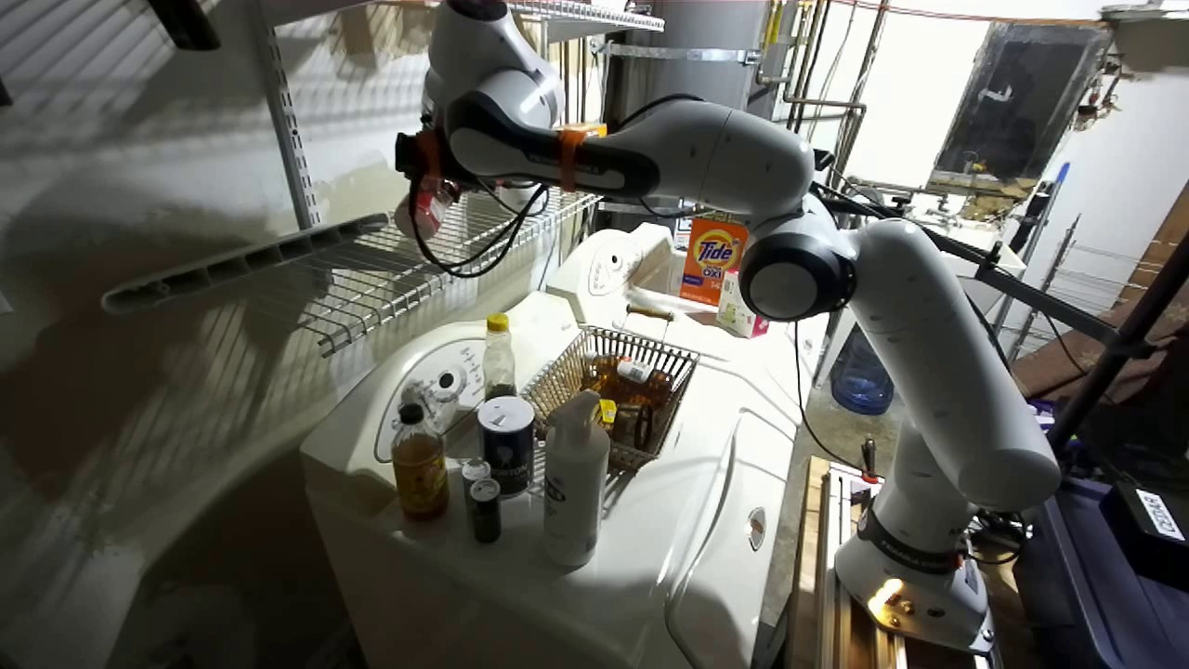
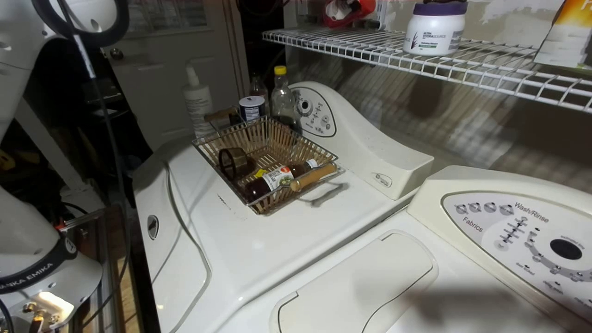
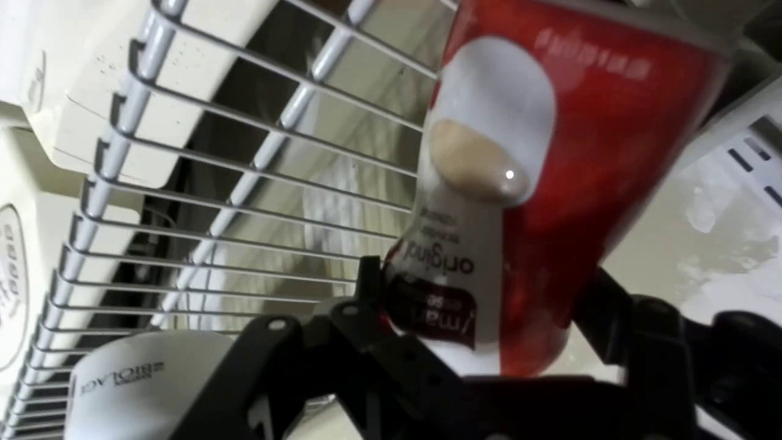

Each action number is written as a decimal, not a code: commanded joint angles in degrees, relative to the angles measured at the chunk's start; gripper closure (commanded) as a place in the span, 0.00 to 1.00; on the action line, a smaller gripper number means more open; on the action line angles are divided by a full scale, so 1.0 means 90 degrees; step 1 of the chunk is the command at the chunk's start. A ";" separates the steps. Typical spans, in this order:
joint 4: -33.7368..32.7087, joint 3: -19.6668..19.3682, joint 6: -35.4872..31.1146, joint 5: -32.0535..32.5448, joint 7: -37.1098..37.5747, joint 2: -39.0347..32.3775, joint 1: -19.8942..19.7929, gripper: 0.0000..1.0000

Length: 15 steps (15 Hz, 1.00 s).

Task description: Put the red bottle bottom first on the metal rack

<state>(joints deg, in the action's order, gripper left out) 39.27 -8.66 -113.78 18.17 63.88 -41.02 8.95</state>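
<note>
In the wrist view, the tool [image 3: 486, 290] grasps a glossy red bottle [image 3: 544, 183], white-and-tan label, "original" lettering upside down. It is over the metal rack [image 3: 256, 162], wires spreading toward nine o'clock; Biolage jar [image 3: 140, 385] at eight.

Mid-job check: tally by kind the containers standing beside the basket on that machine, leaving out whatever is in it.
Capped bottles: 2 (clear bottle, amber bottle)
White nozzle bottle: 1
Dark blue canister: 1
Small lidded containers: 2 (front container, partly hidden container)
Total: 6
</note>
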 commanded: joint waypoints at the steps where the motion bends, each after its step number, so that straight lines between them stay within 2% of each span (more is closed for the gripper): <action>1: 0.0229 0.0056 -0.0649 0.0217 -0.0998 0.0152 0.0009 0.49; 4: 0.0428 0.0071 -0.1288 0.0228 -0.1880 0.0227 -0.0024 0.49; 9: 0.1008 -0.0085 -0.2862 0.0609 -0.2827 0.0372 -0.0002 0.49; 15: 0.2578 -0.0160 -0.4117 0.0794 -0.3281 0.1218 -0.0020 0.49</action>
<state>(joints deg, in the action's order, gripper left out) 51.53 -9.40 -145.62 22.78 35.02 -37.22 8.35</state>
